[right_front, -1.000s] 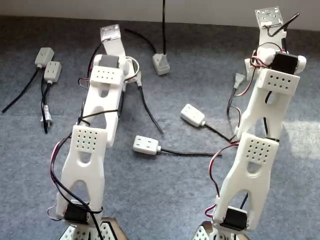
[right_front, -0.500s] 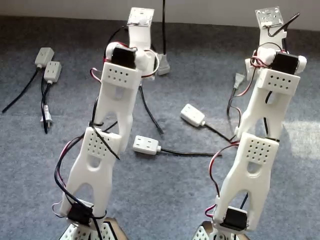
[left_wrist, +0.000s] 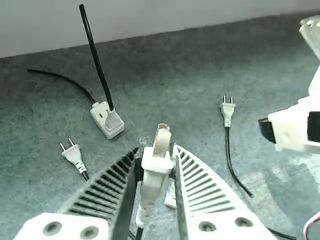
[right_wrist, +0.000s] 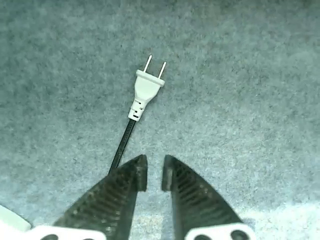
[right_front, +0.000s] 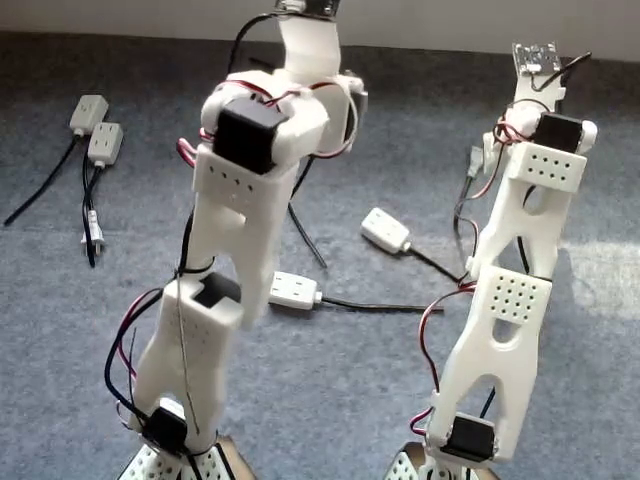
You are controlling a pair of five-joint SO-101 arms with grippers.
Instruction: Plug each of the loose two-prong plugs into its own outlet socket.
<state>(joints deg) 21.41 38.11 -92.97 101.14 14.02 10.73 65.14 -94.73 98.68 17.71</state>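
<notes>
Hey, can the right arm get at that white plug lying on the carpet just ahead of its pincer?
Probably yes. The white plug lies flat on bare carpet ahead of the right pincer, nothing between; its jaws look only slightly apart.

A grey, short-piled carpet (right_front: 380, 400) covered the bench from edge to edge. Along its far side ran a pale wall (right_front: 430, 18) (plain, unmarked). A brighter patch of light (right_front: 605, 275) lay on the carpet at the high view's right edge.
</notes>
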